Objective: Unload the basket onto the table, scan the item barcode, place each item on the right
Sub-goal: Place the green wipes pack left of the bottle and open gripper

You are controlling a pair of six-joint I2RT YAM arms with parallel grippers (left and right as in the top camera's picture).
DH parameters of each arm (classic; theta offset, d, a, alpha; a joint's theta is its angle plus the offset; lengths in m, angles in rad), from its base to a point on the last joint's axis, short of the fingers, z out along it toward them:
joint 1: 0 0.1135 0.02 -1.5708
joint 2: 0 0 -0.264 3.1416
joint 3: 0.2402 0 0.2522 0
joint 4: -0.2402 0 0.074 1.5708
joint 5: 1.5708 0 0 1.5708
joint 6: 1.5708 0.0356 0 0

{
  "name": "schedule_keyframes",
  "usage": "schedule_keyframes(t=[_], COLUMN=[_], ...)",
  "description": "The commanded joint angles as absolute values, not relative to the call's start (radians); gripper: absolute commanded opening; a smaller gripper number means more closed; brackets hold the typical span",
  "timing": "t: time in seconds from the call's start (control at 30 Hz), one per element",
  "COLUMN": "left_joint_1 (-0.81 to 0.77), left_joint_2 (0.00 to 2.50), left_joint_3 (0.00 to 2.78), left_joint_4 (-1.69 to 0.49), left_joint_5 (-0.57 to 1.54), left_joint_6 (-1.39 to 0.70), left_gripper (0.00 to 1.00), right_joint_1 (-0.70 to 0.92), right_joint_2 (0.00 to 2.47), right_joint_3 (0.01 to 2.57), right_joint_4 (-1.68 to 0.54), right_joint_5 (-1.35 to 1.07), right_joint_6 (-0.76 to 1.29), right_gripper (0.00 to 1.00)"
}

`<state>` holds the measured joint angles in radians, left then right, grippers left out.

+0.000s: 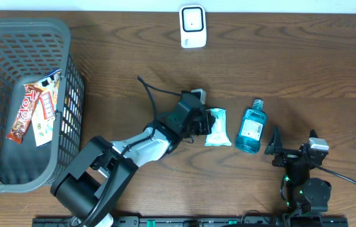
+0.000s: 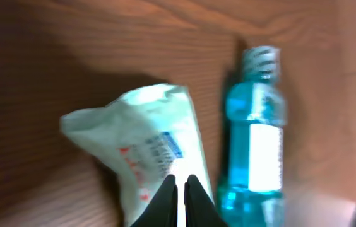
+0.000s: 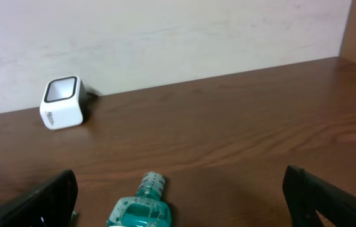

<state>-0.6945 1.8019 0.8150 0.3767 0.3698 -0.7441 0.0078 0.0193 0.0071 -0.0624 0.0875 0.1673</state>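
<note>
Reporter: Packet (image 1: 216, 127) of white printed film lies on the desk (image 1: 304, 69), right at the tips of the left gripper (image 2: 181, 181). Is that the item up for scanning?

Photographer: It looks so. The left gripper's fingers are pressed together over the packet's near end. Whether a fold of film sits between them, the wrist view does not show. The right gripper (image 3: 179, 173) stands wide apart and empty, with the blue bottle (image 1: 252, 126) just ahead of it.

Reporter: How will the packet behave?

Photographer: Light and soft, by the look of it. The film is crinkled and glossy, so it probably sags and may slip from a thin pinch. The sealed end nearest the left gripper seems the best hold, being likely the stiffest strip and clear of most of the print. No barcode shows from here; it may be on the underside.

Reporter: And the scanner (image 1: 192, 26)?

Photographer: Well apart from the left gripper, at the desk's far edge. A limp packet hanging from one end may curl, so the code would likely need holding flat toward the scanner's window.
</note>
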Motion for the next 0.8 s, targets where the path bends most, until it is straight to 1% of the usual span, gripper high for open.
schedule_keyframes(t=[0.0,0.3,0.47,0.6,0.77], left_joint_1=[-0.687,-0.682,-0.655,-0.651,-0.652], left_joint_2=[1.824,1.932,1.990,1.967,1.832], left_joint_3=[0.782,0.778,0.778,0.778,0.780], left_joint_4=[0.434,0.442,0.451,0.451,0.445], left_joint_5=[0.460,0.459,0.461,0.466,0.506], left_joint_6=[-0.813,-0.852,-0.847,-0.844,-0.742], left_gripper=[0.07,0.08,0.07,0.07,0.07], right_joint_1=[0.013,0.013,0.013,0.013,0.013], right_joint_2=[0.019,0.019,0.019,0.019,0.019], right_joint_3=[0.006,0.006,0.006,0.006,0.006], right_joint_4=[-0.064,-0.065,-0.065,-0.064,-0.064], right_joint_5=[0.102,0.103,0.102,0.103,0.102], right_joint_6=[0.156,0.156,0.156,0.156,0.156], right_gripper=[0.99,0.99,0.99,0.99,0.99])
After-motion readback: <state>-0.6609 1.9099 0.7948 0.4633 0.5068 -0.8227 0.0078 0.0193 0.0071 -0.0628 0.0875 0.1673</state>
